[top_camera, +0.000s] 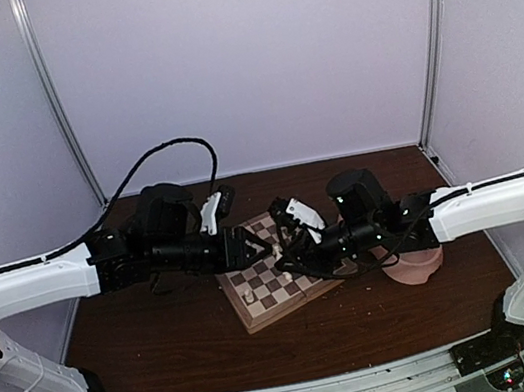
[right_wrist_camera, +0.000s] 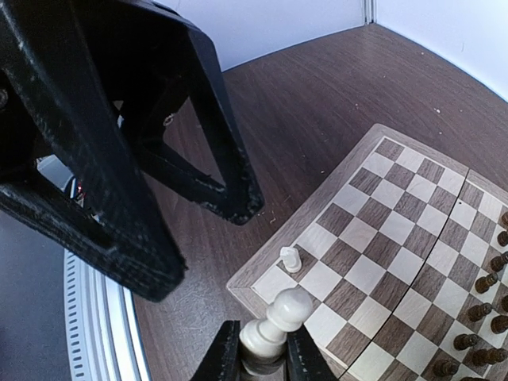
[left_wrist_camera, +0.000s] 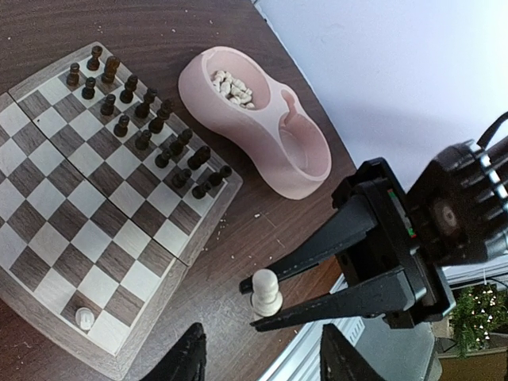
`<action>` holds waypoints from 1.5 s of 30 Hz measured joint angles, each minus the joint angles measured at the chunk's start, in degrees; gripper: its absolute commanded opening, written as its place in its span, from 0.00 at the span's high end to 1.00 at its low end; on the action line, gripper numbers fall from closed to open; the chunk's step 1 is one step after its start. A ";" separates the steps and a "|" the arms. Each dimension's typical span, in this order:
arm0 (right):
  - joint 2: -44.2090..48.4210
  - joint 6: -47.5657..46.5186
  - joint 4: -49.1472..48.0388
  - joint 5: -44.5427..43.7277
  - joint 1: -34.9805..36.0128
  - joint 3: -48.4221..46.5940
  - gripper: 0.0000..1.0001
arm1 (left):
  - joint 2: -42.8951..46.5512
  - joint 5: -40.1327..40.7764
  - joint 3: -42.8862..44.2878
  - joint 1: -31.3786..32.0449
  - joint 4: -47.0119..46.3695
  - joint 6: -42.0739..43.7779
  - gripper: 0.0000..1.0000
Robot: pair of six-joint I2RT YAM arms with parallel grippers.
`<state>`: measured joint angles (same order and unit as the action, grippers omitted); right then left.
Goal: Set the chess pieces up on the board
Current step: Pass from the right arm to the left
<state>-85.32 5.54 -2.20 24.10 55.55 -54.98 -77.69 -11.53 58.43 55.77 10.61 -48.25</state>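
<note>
Right pincer (right_wrist_camera: pixel 263 351) clamps a cream chess piece (right_wrist_camera: pixel 278 317), lower centre, near the board (right_wrist_camera: pixel 373 230). Left pincer (right_wrist_camera: pixel 202 248) gapes empty, upper left.

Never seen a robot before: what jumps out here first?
A cream-white turned chess piece is pinched in the right gripper, close to a corner of the checked wooden chessboard. Dark brown-black pieces stand in two rows along the edge nearest a pink double bowl holding more white pieces.

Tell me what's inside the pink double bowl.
One compartment of the pink bowl holds heaped cream-white chess pieces, covering its floor; the other shows bare pink.
</note>
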 measured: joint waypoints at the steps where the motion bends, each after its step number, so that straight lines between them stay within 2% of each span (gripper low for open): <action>1: -0.15 -0.24 0.22 -0.07 0.11 -0.17 0.82 | -0.44 -0.33 0.15 -0.07 -0.11 -0.13 0.51; 10: -0.70 -1.40 1.57 -0.13 0.92 -0.98 0.82 | -2.56 -2.21 0.26 -0.09 -0.24 -0.74 0.53; 19: -1.86 -2.60 1.62 -0.13 2.25 -2.10 0.82 | -2.93 -2.84 0.33 -0.13 -0.33 -1.33 0.67; 26: -2.08 -2.78 1.64 -0.15 2.60 -2.21 0.82 | -3.13 -2.89 0.33 -0.17 -0.33 -1.42 0.64; 29: -2.08 -2.84 1.84 -0.15 2.73 -2.47 0.82 | -3.13 -2.84 0.33 -0.22 -0.31 -1.55 0.70; 33: -2.08 -3.04 1.97 -0.17 2.97 -3.19 0.82 | -3.13 -2.89 0.33 -0.24 -0.33 -1.64 0.71; 39: -2.10 -3.76 2.10 -0.26 3.21 -3.26 0.82 | -3.37 -3.19 0.33 -0.22 -0.50 -1.77 0.85; 43: -2.14 -3.93 2.10 -0.66 3.21 -3.28 0.78 | -3.37 -3.67 0.33 -0.22 -1.03 -1.88 0.89; 45: -2.14 -3.91 2.05 -1.01 3.21 -3.28 0.72 | -3.37 -3.65 0.33 -0.24 -1.09 -1.81 0.91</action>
<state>-87.46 1.63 -0.14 23.09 58.76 -58.26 -81.06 -15.18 58.76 55.53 9.52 -50.06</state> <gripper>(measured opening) 0.211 0.113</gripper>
